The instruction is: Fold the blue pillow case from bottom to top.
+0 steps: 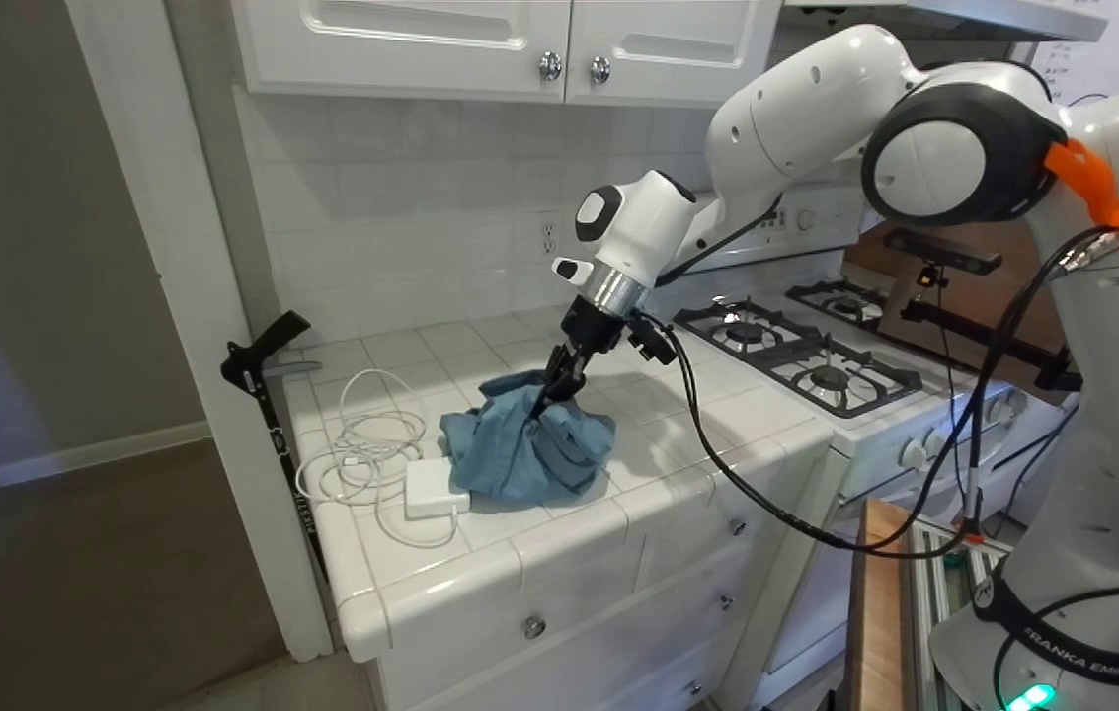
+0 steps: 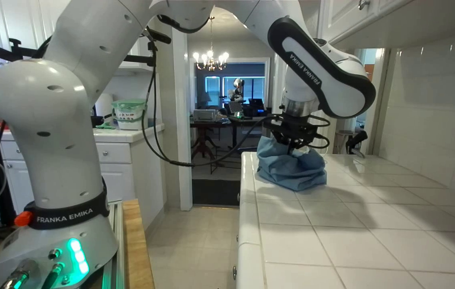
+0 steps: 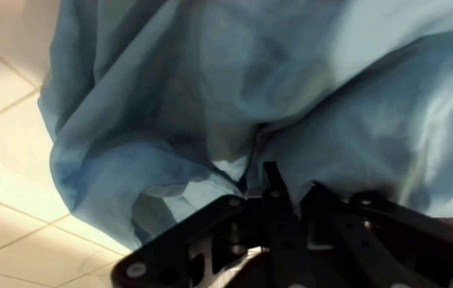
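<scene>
- Nearest in an exterior view, a flat white box (image 1: 434, 489) lies on the tiled table (image 1: 663, 444).
- Just beside it, the blue pillow case (image 1: 515, 459) sits on the table, crumpled into a heap.
- Tilted down into the heap, the end effector (image 1: 535, 409) has its jaws together, clamped on the blue pillow case.
- Beyond stands a gas stove (image 1: 828, 378).
- Above, white cupboards (image 1: 411, 59).

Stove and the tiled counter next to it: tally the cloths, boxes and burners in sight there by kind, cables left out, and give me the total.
Cloths (the blue pillow case): 1
Boxes (the white box): 1
Burners in sight: 3
Total: 5
</scene>
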`<control>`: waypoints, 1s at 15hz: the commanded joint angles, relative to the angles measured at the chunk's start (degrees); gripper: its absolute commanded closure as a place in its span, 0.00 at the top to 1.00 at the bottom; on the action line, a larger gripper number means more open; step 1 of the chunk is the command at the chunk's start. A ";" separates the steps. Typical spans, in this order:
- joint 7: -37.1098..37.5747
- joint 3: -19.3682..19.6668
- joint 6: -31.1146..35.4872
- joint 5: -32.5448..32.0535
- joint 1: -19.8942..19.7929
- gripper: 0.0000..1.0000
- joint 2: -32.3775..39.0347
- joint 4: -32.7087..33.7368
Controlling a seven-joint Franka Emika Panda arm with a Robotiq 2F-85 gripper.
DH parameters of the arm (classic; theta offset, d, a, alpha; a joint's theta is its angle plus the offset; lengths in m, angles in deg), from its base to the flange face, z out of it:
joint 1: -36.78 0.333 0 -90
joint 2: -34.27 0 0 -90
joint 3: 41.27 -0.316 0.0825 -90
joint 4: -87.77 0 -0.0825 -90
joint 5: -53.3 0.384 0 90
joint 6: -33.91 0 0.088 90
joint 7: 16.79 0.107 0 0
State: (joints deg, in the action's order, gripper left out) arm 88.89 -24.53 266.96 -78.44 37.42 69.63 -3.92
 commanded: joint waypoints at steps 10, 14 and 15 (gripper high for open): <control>11.50 9.85 -8.09 -7.37 5.00 0.01 -0.86 -1.88; 18.91 16.79 -12.67 -17.28 12.23 0.01 0.23 -2.28; 15.52 23.15 -12.30 -12.66 16.84 0.01 2.38 -2.66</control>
State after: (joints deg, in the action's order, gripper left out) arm 103.62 -10.90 256.39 -91.21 45.90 69.71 -5.29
